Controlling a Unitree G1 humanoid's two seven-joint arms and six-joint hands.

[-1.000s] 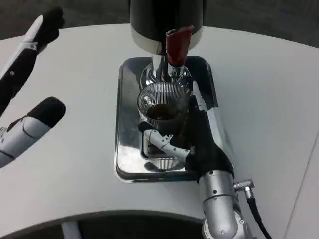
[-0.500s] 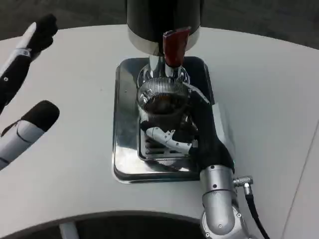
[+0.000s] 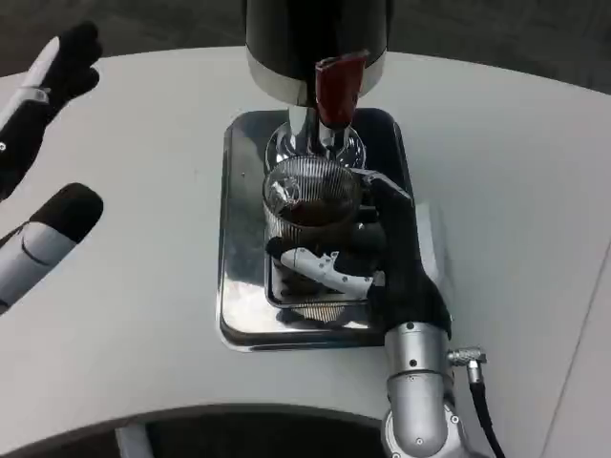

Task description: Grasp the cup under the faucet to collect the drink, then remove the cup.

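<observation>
Ribbed glass cup [image 3: 310, 205], dark drink inside, frame centre on steel drip tray [image 3: 243, 277], directly below red-handled faucet [image 3: 336, 88]. Right hand [image 3: 368, 253] wrapped around cup from lower right. Left hand [image 3: 43, 153] at left edge above white counter [image 3: 516, 191], fingers spread, holding nothing.

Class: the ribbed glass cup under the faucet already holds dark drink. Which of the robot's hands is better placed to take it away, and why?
The right hand: its fingers already wrap the cup on the tray. The left hand hangs off to the side, holding nothing.
</observation>
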